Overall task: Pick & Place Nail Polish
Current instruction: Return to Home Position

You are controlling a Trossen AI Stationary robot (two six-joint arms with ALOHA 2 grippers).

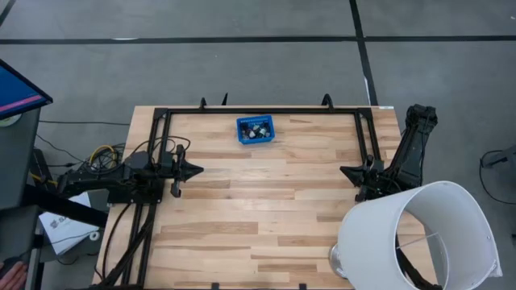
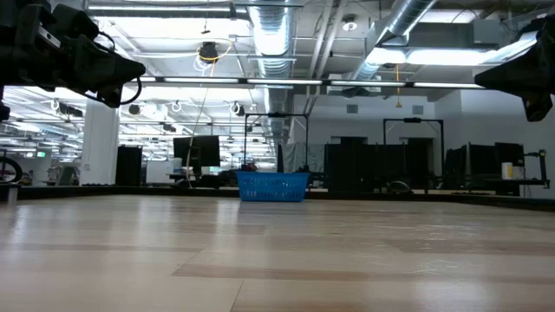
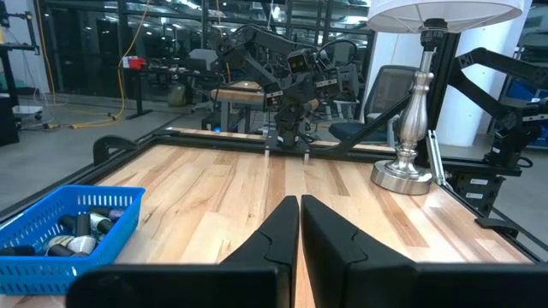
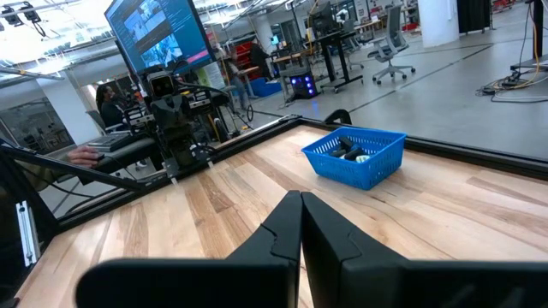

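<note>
nail polish bottles (image 1: 256, 131) lie heaped together inside the blue mesh basket (image 1: 239, 129). the basket sits upright on the wooden table (image 1: 266, 213) near its far edge, roughly midway between the two arms. in the left wrist view a few dark caps and a pale bottle (image 3: 75, 245) show above the basket's rim. in the right wrist view dark shapes and one light spot show through the mesh. how many bottles there are cannot be told.

the left gripper (image 1: 196, 170) hangs at the table's left side, pointing in toward the middle. its fingers (image 3: 278, 231) are pressed together with nothing between them. the basket and its bottles lie ahead of it and off toward the far edge, well apart from the fingertips.

the right gripper (image 1: 345, 171) hangs at the table's right side, pointing back toward the left one. its fingers (image 4: 282, 227) are likewise clamped tight on nothing. the basket is well apart from it too, ahead and off toward the far edge. the two grippers face each other across the width of the table at about the same depth. in the low view both arms are raised above the boards, with the basket standing between them farther back.

a lamp with a white shade (image 1: 419, 229) stands at the table's near right corner, close to the right arm. beyond the left arm, the right wrist view shows a person (image 4: 107, 101) at a desk under a large screen (image 4: 158, 34).
</note>
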